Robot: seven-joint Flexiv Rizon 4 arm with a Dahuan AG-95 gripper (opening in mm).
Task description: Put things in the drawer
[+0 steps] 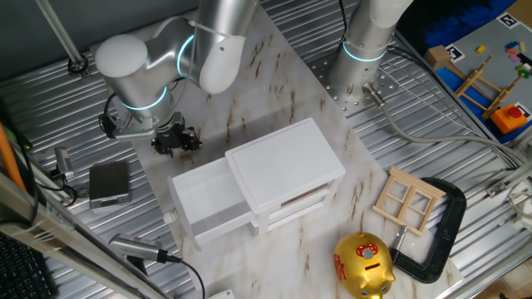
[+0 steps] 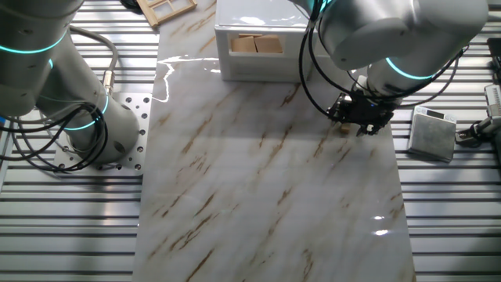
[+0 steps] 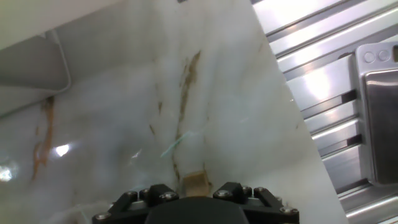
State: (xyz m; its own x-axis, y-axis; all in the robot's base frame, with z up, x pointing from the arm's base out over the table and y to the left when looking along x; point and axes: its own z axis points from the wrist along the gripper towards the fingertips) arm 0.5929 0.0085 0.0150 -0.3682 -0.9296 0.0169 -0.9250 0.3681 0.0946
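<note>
The white cabinet (image 1: 287,166) stands mid-table with its drawer (image 1: 208,199) pulled out toward the front left. The drawer's inside looks bare, and its small knob (image 1: 169,218) is at the front. My gripper (image 1: 174,139) hangs low over the marble, left of and behind the cabinet, apart from it. It is open over a small tan block (image 3: 194,180) that sits between the fingers. The gripper (image 2: 360,116) and the block (image 2: 342,129) also show in the other fixed view. Two tan blocks (image 2: 257,45) show through an opening in the cabinet's side.
A wooden window frame (image 1: 407,199), a black C-clamp (image 1: 440,232) and a gold piggy bank (image 1: 363,266) lie right of the cabinet. A grey metal box (image 1: 110,181) sits off the marble's left edge, and it also shows in the hand view (image 3: 379,124). A second arm's base (image 1: 366,50) stands behind.
</note>
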